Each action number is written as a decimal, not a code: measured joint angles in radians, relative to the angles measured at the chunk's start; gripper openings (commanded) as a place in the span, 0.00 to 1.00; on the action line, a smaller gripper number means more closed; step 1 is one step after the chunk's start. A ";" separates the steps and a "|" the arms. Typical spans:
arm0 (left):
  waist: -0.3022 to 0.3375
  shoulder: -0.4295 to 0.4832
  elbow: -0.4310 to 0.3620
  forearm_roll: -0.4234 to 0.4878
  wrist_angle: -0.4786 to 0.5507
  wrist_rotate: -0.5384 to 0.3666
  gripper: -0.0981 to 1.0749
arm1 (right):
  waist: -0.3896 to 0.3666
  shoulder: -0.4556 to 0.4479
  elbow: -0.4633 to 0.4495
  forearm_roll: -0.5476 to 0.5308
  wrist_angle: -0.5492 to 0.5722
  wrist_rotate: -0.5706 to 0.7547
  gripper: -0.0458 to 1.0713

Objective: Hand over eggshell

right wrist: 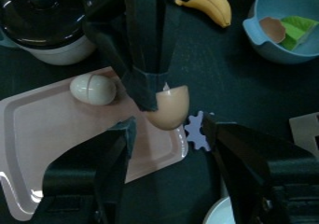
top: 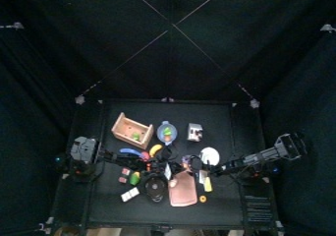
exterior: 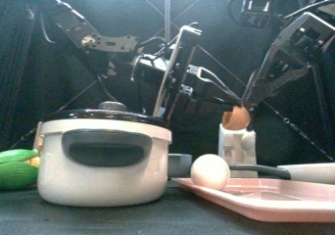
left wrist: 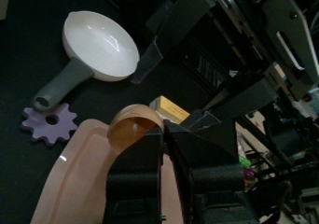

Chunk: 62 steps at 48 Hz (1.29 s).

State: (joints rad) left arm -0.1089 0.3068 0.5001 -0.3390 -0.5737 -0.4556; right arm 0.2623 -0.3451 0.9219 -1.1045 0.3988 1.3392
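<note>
Item: eggshell (right wrist: 169,106), brown, an open half. Gripped in the left gripper (right wrist: 155,86), whose jaws are clenched on the shell's upper edge. Hangs above the pink tray (right wrist: 56,153), near its edge, clear of the surface (gap plain in the front view, shell at (exterior: 236,117)). Also seen from the left wrist as a brown curved rim (left wrist: 134,125) at the jaw tips.

Right gripper (right wrist: 170,134): released, jaws spread wide. Placed just short of the shell, one jaw to either side of it and touching neither side (as far as the right wrist view shows).

On the tray: white egg (right wrist: 90,88), whole, lying beside the hanging shell and apart from it. Same egg at the tray's left side in the front view (exterior: 210,169).

Near the tray: purple gear-shaped piece (right wrist: 200,131) on the table, just beside the tray's edge. White frying pan with grey handle, beyond the gear. Small yellow block (left wrist: 171,108), partly hidden by the jaws.

Farther off: black-lidded pot (exterior: 105,156), pale body, large at the table's front left. Banana (right wrist: 207,8). Blue bowl (right wrist: 277,43) holding a second broken shell and something green.

Arms: left arm (exterior: 177,68) leaning in from the left, right arm (exterior: 295,43) slanting down from the right, both meeting over the tray.
</note>
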 measured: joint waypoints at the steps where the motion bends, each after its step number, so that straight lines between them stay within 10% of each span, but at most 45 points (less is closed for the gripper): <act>1: 0.000 -0.005 0.006 0.005 -0.002 0.000 0.47 | 0.000 -0.002 0.002 0.002 0.000 -0.002 0.85; 62: 0.037 -0.112 0.087 0.199 0.003 0.000 0.46 | -0.003 -0.058 0.025 -0.015 0.089 0.000 0.85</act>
State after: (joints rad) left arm -0.0721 0.1948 0.5875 -0.1396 -0.5706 -0.4556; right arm 0.2592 -0.4034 0.9465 -1.1198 0.4878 1.3392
